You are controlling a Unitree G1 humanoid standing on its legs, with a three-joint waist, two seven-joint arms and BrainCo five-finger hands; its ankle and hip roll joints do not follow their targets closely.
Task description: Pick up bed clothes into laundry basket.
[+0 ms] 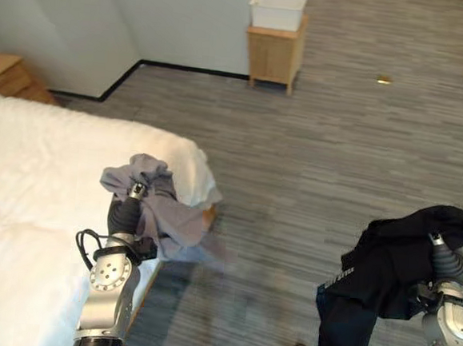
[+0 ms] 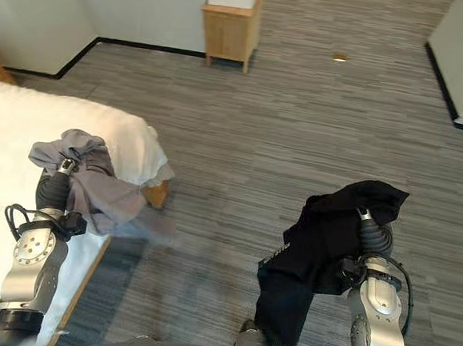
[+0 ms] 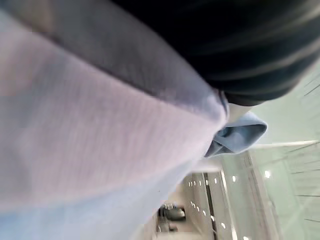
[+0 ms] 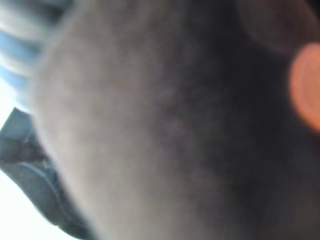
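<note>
Draping over the left hand (image 1: 137,191), one crumpled grey garment (image 1: 158,207) hangs at the white bed's (image 1: 28,205) right corner; right hand (image 2: 364,215) carries one limp black garment (image 2: 321,252) over striped carpet. Finger states: both closed. One white basket (image 1: 277,10) sits on a far wooden stand (image 1: 275,55).

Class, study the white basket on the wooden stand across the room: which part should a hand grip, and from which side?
Grip the white basket by its upper rim, coming from above: it sits upright and open-topped on the wooden stand, and the rim overhangs its tapered walls. No handles are discernible from here, so this is a judgement.
</note>
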